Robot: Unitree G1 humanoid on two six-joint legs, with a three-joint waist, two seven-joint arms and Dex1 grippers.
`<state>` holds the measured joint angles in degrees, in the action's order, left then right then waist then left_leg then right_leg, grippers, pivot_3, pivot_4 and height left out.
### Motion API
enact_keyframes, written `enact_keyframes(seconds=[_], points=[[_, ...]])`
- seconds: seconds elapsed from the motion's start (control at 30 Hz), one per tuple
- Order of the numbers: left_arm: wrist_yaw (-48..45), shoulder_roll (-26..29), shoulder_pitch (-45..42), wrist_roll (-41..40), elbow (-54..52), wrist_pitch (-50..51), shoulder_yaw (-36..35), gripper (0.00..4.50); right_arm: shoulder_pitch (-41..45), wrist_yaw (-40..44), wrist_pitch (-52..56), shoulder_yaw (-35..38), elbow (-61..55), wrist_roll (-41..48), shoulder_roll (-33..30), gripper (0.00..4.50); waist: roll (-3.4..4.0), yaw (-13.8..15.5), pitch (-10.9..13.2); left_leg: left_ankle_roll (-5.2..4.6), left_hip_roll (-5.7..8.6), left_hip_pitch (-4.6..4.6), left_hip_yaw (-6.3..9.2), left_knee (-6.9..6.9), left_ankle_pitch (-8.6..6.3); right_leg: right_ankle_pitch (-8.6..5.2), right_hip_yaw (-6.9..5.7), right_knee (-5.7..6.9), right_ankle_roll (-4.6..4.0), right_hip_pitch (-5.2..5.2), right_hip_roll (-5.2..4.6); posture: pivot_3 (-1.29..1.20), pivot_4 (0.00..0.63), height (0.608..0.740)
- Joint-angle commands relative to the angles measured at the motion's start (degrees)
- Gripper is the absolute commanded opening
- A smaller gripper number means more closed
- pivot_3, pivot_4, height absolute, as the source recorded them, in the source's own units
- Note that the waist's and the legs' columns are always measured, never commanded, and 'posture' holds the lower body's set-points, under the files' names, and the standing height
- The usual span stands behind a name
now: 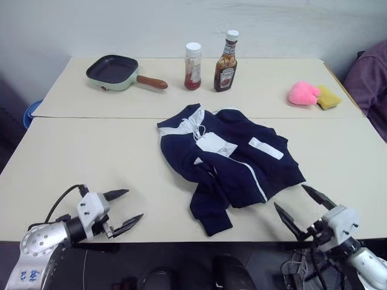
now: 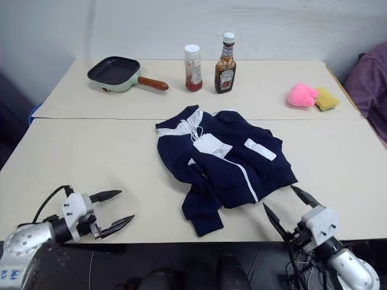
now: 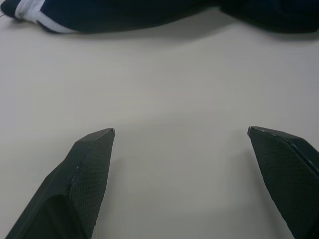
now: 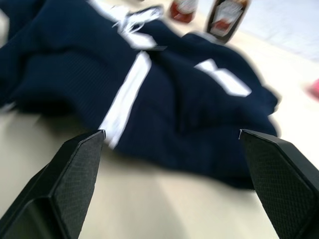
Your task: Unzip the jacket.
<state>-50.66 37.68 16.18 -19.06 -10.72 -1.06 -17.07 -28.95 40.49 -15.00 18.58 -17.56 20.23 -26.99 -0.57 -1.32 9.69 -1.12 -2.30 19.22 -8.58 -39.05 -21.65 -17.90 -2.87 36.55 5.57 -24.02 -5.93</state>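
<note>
The jacket (image 1: 233, 160) is soft, matt navy cloth with white piping and a white paper tag (image 1: 216, 145), lying on a smooth, matt beige table (image 1: 91, 157). The grippers' fingers (image 3: 84, 174) are black with a fine textured, matt surface. On the far side, the pan (image 1: 113, 71) has a dark matt inside and a glossy brown handle, two bottles (image 1: 225, 62) look glossy, and the pink toy (image 1: 303, 93) looks fuzzy.

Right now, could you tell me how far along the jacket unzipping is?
Nothing looks done yet: the small navy-blue fabric jacket lies crumpled on the beige table, white zipper line apparently closed. Nothing is in hand: the left gripper and right gripper are both open near the table's front edge, apart from it. Reaching, gripping and unzipping remain.
</note>
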Motion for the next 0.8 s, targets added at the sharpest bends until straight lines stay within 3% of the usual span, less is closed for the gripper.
enact_keyframes(seconds=[0.03, 0.23, 0.57, 0.8], points=[[-1.3, 0.9, 0.1, -2.5, -1.2, -0.8, -2.2, 4.5, -1.7, 3.5, -1.1, 2.2, -1.5, 3.5, -1.9, 4.47, 0.01, 0.0, 0.0, 0.0, 0.0, 0.0, 0.06, 0.0, 0.0, 0.0, -0.04, -0.03, 0.0, 0.05, -0.03, 0.0, 0.15, 0.74], [-6.2, 3.2, -2.7, -7.8, -0.7, 3.0, -2.8, 4.5, -1.4, 5.6, -1.6, 2.0, -2.2, 4.1, -2.7, 4.47, 0.04, -0.2, 0.0, 0.06, -0.02, -0.14, 0.27, 0.01, -0.08, -0.02, -0.22, -0.11, -0.06, 0.28, -0.13, 0.0, 0.15, 0.74], [-12.3, 5.8, -12.0, -3.7, 7.4, -4.3, 1.1, 4.5, -3.6, 4.3, 2.6, 0.6, -10.9, 5.3, -2.4, 4.47, 0.08, -0.2, 0.0, 0.06, 0.02, -0.1, 0.29, 0.0, -0.09, -0.03, -0.33, -0.12, -0.06, 0.3, -0.14, 0.0, 0.15, 0.74], [-12.7, 4.0, -28.0, 2.8, 14.7, -7.7, 10.5, 4.5, 6.7, -4.6, 25.6, -7.8, -22.4, 3.5, -8.1, 4.47, 0.04, -0.1, 0.0, 0.01, 0.07, -0.08, 0.32, -0.08, -0.06, -0.01, -0.38, -0.04, -0.03, 0.3, -0.16, 0.0, 0.15, 0.74]])
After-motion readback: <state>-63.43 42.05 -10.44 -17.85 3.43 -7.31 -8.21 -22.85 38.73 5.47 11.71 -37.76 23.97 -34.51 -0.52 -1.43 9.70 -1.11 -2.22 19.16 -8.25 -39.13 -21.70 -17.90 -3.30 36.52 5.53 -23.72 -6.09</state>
